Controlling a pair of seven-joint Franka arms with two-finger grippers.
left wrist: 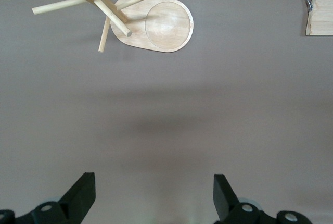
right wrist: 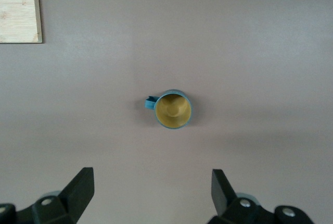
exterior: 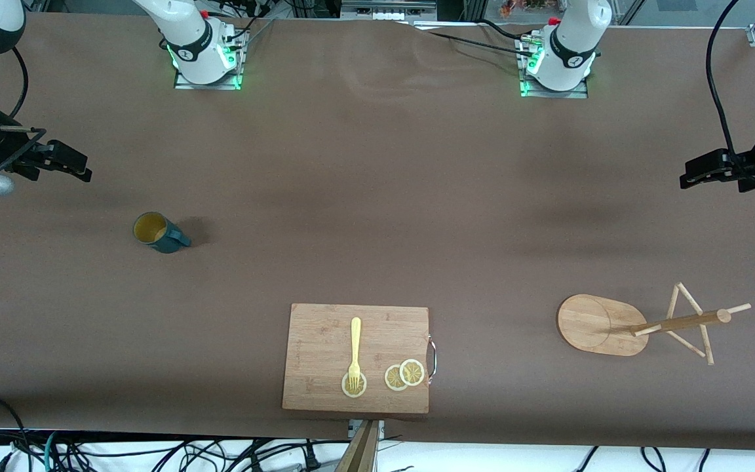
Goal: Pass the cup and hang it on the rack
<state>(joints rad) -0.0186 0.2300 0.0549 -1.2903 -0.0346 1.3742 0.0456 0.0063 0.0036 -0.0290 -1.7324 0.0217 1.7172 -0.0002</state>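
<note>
The dark teal cup [exterior: 158, 234] with a mustard-yellow inside stands upright on the brown table toward the right arm's end. It also shows in the right wrist view [right wrist: 173, 109], with its small handle to one side. My right gripper [exterior: 76, 165] [right wrist: 152, 182] is open and empty, up in the air over bare table beside the cup. The wooden rack [exterior: 597, 324] stands on its oval base toward the left arm's end, with its post and thin pegs pointing up; it also shows in the left wrist view [left wrist: 156, 23]. My left gripper [exterior: 691, 177] [left wrist: 153, 187] is open and empty over bare table, apart from the rack.
A bamboo cutting board [exterior: 322, 334] with a metal handle lies at the middle of the table near the front camera. On it are a yellow fork [exterior: 354, 351] and lemon slices [exterior: 404, 375]. Its corner shows in both wrist views [left wrist: 320, 13] [right wrist: 18, 8].
</note>
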